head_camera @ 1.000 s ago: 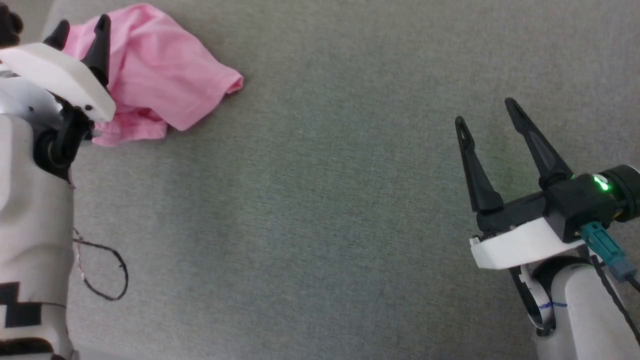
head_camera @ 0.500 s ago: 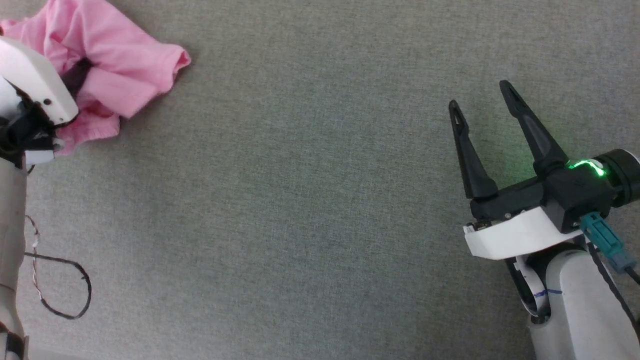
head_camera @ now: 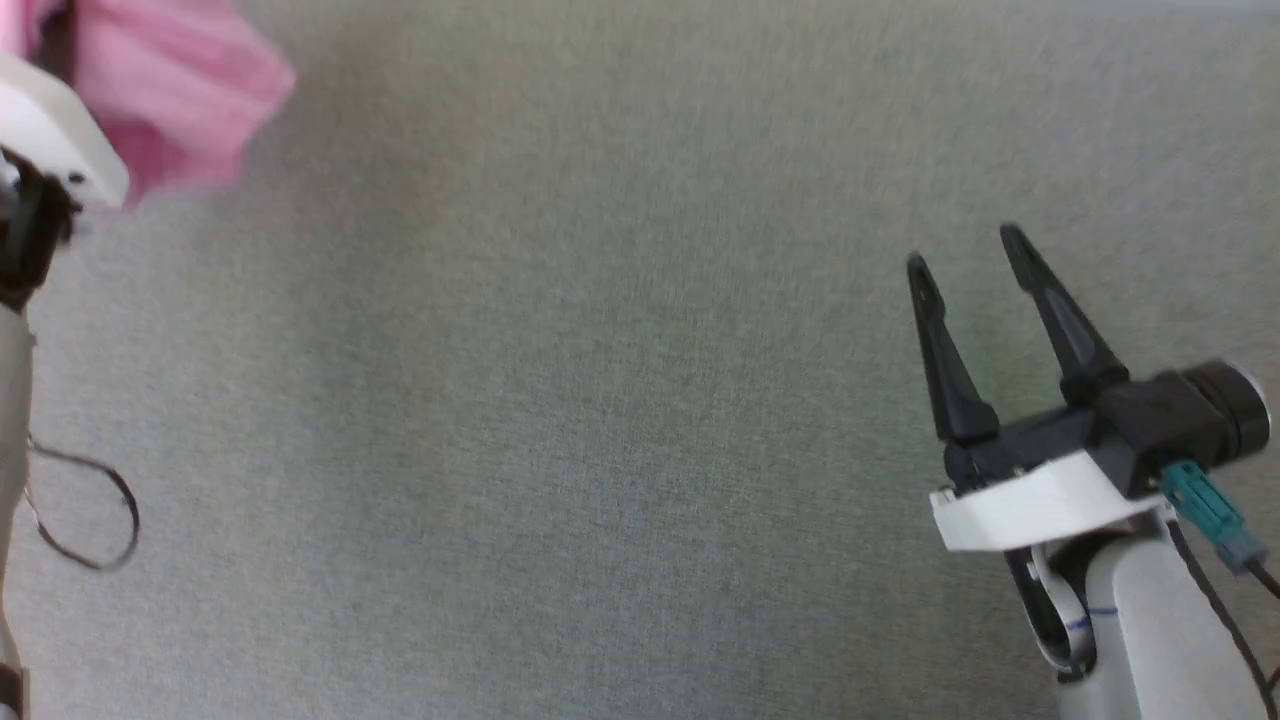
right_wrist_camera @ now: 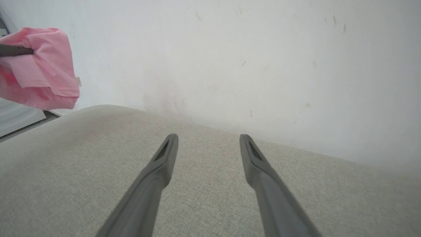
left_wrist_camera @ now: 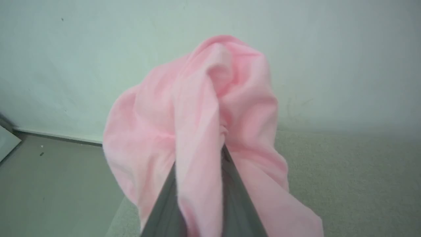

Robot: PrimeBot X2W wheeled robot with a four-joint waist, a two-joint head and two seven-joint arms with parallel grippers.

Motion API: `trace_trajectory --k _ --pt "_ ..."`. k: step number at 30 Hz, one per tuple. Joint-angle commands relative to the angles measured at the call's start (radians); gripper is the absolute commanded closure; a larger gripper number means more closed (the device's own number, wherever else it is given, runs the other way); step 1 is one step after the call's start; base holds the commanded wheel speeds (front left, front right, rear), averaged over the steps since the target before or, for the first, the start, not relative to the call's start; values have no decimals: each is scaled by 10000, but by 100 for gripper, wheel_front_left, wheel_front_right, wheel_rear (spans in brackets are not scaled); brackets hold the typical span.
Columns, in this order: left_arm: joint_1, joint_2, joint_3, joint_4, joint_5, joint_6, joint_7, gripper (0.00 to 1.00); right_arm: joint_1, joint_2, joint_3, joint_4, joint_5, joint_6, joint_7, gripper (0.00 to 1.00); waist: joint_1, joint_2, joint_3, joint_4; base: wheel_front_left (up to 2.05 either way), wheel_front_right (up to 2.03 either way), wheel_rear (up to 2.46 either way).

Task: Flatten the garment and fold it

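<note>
The wide grey woven-fabric surface (head_camera: 600, 400) takes most of the head view. The light pink, thin soft garment (left_wrist_camera: 204, 108) sits at the upper left of that frame, bunched. In the right wrist view it hangs lifted at the upper left. My left gripper (left_wrist_camera: 224, 154) is closed, pinching a fold of the garment. My right gripper (head_camera: 965, 250), at the lower right, stands wide apart and holds nothing. I think I should bring the garment to the middle and lower it slowly, so that it spreads instead of heaping.
</note>
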Motion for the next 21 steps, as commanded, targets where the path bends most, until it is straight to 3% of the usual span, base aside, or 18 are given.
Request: trace_trajectory --k 1,9,14,21 --pt "-295 28 -129 -205 309 118 -704 100 289 31 -151 76 173 -11 -105 0 1 0 -1436 -291 0 0 0" --pt "-392 -683 -350 -1400 658 274 -2597 100 1224 42 -704 155 917 -11 -355 0 1 0 -2914 -1245 0 0 0" --pt "435 -1354 -561 -2822 440 439 -2649 100 1671 43 -914 100 1144 -11 -403 0 1 0 -3213 -2183 0 0 0" --pt "2654 -2867 -1303 -4711 -283 817 -2098 100 2127 44 -1113 28 1075 -11 -310 0 1 0 -3158 -3239 0 0 0"
